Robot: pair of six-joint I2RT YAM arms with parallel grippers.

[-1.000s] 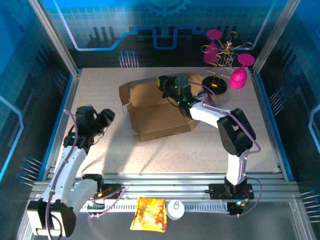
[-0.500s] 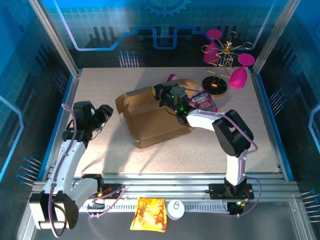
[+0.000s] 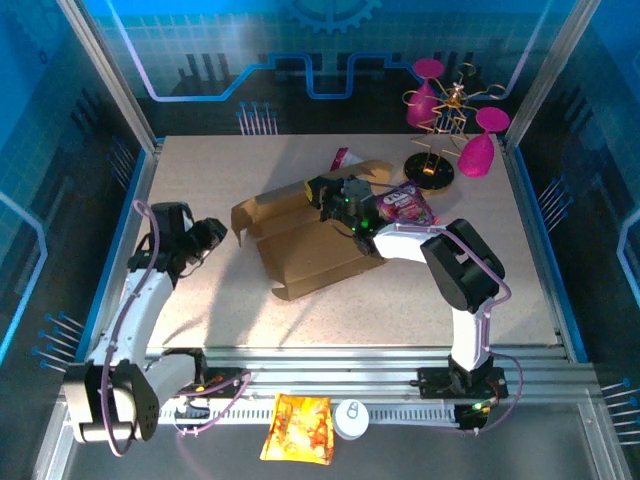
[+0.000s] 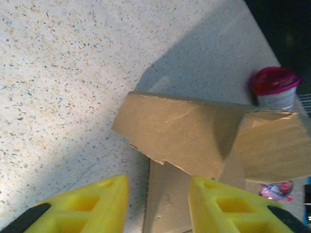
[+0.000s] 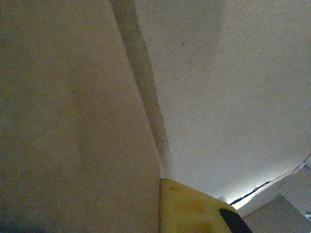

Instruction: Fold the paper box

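The paper box [image 3: 310, 250] has swung leftward at mid table [image 3: 430, 290] under the right fingers [image 5: 189, 208], pressed together against its rear wall; the left fingers [image 4: 102, 204], spread, hover beside its flap, which may spring open if pressure slips

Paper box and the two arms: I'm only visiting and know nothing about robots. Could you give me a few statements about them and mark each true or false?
1. The paper box lies about mid-table. True.
2. The left gripper is clamped on the box. False: its fingers are apart with nothing between them, short of the box's left edge.
3. The orange-yellow snack bag lies inside the box. False: it lies on the metal frame by the arms' bases.
4. The right gripper is at the box's far flap. True.
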